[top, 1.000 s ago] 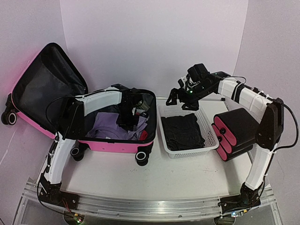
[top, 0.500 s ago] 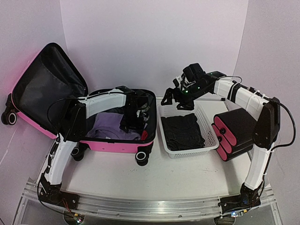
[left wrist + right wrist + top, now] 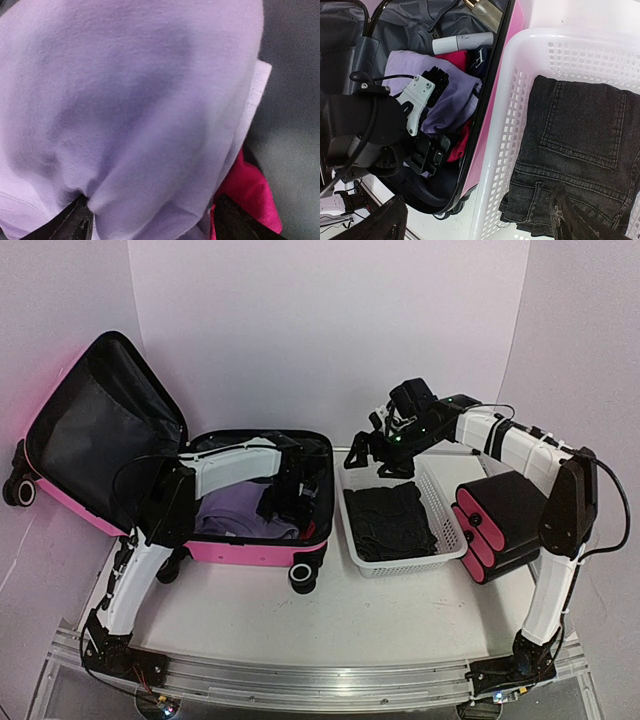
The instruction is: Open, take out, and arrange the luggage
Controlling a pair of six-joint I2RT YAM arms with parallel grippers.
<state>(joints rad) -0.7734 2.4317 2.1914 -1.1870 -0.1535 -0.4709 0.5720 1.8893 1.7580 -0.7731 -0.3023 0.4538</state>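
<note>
The pink luggage [image 3: 245, 551] lies open on the table, its black-lined lid [image 3: 100, 430] leaning back at the left. Inside it lies a lilac garment [image 3: 130, 95] over a red cloth [image 3: 247, 192]. My left gripper [image 3: 156, 225] is down in the case, its jaws spread wide, and the lilac cloth bulges between them; from above it shows at the case's right end [image 3: 285, 505]. My right gripper [image 3: 477, 222] hangs open and empty above the basket's left side, clear of it.
A white mesh basket [image 3: 405, 566] right of the case holds folded black jeans [image 3: 580, 145]. A stack of black cases with pink ends [image 3: 500, 522] stands at the far right. A white tube [image 3: 462, 43] lies at the back of the case.
My left gripper has gone from shut to wide open and slid a little rightward over the lilac garment. The right arm drifted slightly left, still open.
</note>
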